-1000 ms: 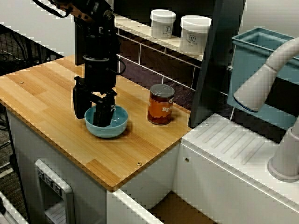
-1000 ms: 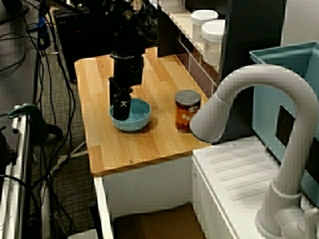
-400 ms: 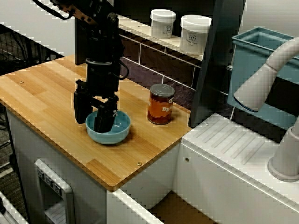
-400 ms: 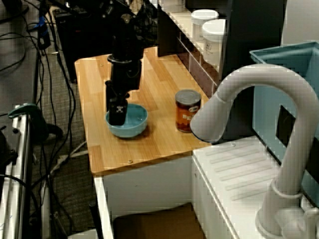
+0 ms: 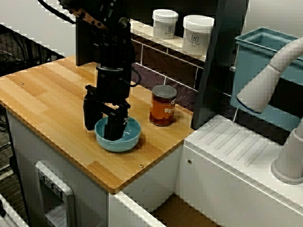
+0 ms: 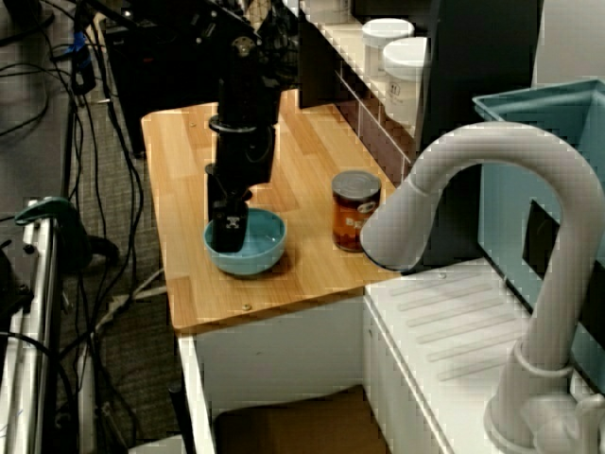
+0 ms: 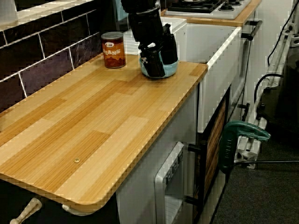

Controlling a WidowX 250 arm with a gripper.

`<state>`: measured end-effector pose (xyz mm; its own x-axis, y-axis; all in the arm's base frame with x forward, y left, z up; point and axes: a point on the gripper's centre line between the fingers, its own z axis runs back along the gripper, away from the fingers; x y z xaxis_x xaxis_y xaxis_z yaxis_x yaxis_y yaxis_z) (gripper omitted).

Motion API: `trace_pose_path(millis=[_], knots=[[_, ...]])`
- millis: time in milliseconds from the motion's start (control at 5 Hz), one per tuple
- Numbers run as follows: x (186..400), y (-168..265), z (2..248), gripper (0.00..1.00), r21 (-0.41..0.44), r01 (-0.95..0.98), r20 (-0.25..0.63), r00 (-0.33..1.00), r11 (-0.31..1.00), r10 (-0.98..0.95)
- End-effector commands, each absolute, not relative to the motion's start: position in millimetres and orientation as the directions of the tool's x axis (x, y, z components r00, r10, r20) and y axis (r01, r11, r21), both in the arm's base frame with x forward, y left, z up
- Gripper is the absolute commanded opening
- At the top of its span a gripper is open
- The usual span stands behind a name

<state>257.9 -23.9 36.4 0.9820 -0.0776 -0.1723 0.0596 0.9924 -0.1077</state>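
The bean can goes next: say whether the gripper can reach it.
Probably yes, once it lifts clear: the gripper is open around the rim of the blue bowl, and the bean can stands beside it, apart, top uncovered.

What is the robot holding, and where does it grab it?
Nothing: the open tool straddles the blue bowl's rim, one finger inside and one outside.

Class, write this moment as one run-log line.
gripper: fingers open around blue bowl rim | blue bowl: on wooden counter | can: upright beside it
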Motion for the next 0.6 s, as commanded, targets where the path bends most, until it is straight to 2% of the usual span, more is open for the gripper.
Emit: trace_pose_path(millis=[0, 400], knots=[[267, -47, 41, 1.0, -0.105, 0.083, -0.158, 0.982, 0.991, -0.099], [254, -83, 41, 1.0, -0.099, 0.139, -0.193, 0.969, 0.985, -0.156]])
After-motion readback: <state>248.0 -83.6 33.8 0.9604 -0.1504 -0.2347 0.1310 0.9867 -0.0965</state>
